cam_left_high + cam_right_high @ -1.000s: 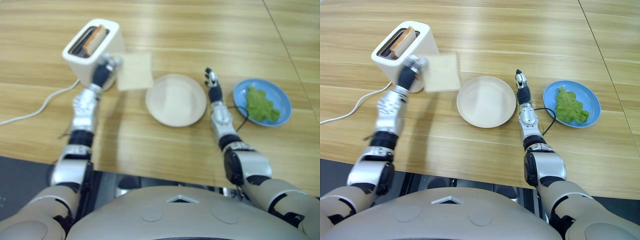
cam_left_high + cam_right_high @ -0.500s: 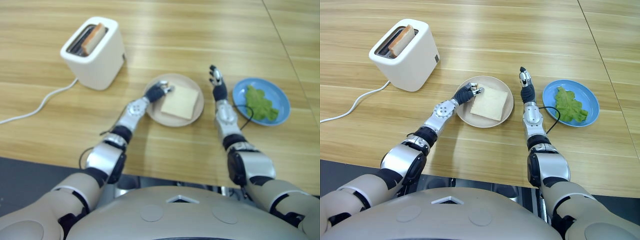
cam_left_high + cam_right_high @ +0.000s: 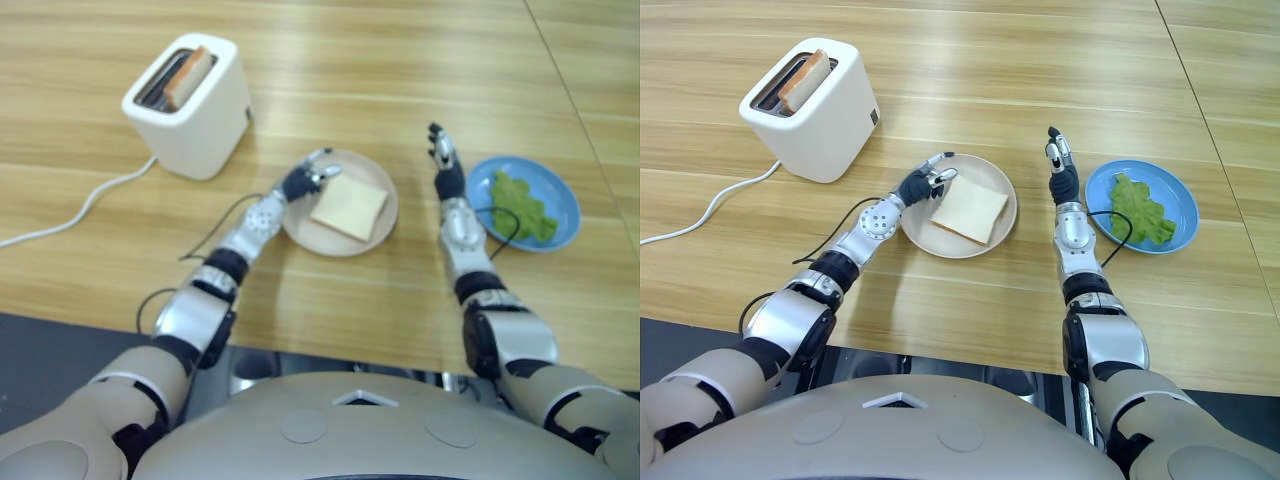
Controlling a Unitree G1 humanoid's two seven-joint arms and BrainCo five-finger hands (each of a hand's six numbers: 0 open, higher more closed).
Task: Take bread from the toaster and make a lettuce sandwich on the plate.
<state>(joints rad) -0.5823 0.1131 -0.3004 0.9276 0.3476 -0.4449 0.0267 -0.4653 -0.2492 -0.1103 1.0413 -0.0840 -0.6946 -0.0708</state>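
Note:
A pale slice of bread point(image 3: 968, 211) lies flat on the beige plate point(image 3: 995, 179) at the table's middle. My left hand point(image 3: 921, 181) hovers at the plate's left rim, fingers spread open, just clear of the slice. A white toaster point(image 3: 810, 108) stands at the back left with another browned slice point(image 3: 805, 79) sticking out of its slot. A green lettuce leaf point(image 3: 1139, 211) rests on a blue plate point(image 3: 1175, 190) to the right. My right hand point(image 3: 1060, 167) is raised between the two plates, fingers straight, holding nothing.
The toaster's white cord point(image 3: 702, 213) trails off to the left across the wooden table point(image 3: 1040, 60). The table's front edge runs close below both forearms.
My left hand carried the bread slice from beside the toaster to the plate, laid it down and let go; its fingers are now spread. The right hand rose slightly.

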